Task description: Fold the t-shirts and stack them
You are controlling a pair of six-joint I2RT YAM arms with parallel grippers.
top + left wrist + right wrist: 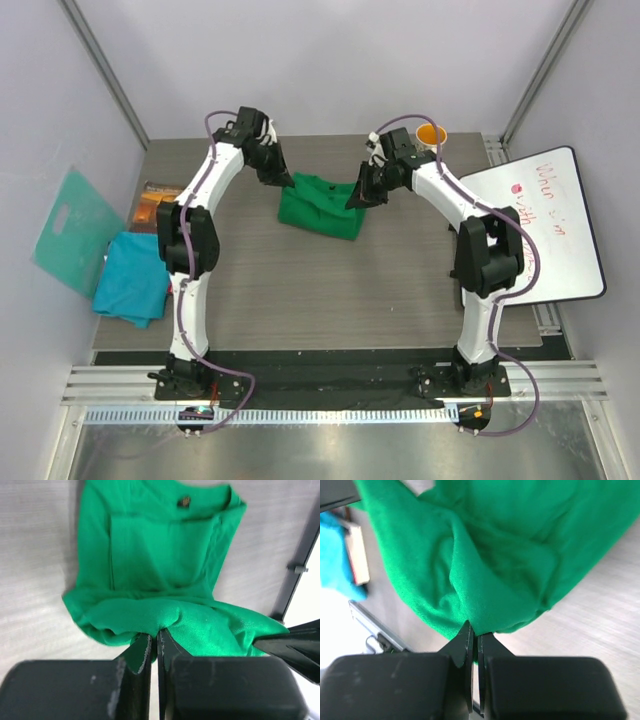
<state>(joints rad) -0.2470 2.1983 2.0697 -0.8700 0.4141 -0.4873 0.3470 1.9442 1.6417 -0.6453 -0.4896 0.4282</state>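
Well into folding the green t-shirt, judging by the layout. Gripping the green t-shirt [320, 208] with the left gripper [283, 178] at one bunched edge and with the right gripper [360, 195] at another, jaws pressed tight on cloth in both wrist views. Pulled up into soft ridges at those two pinches, otherwise lying on the grey table [330, 290] toward its far middle, between the two arms. Partly doubled over already, going by the layered panels and the neck label in the left wrist view, but not yet a tidy rectangle. Already folded, it seems: the teal-blue t-shirt [133, 280], lying flat at the table's left edge, well apart from the green one, just beside a stiff flat teal board [72, 230] with a handle hole. No stack so far. As for materials: thin matte knit, limp, quick to crease, draping in rounded folds. Hard black plastic on the fingers, lightly scuffed. Smooth streaked laminate underneath.
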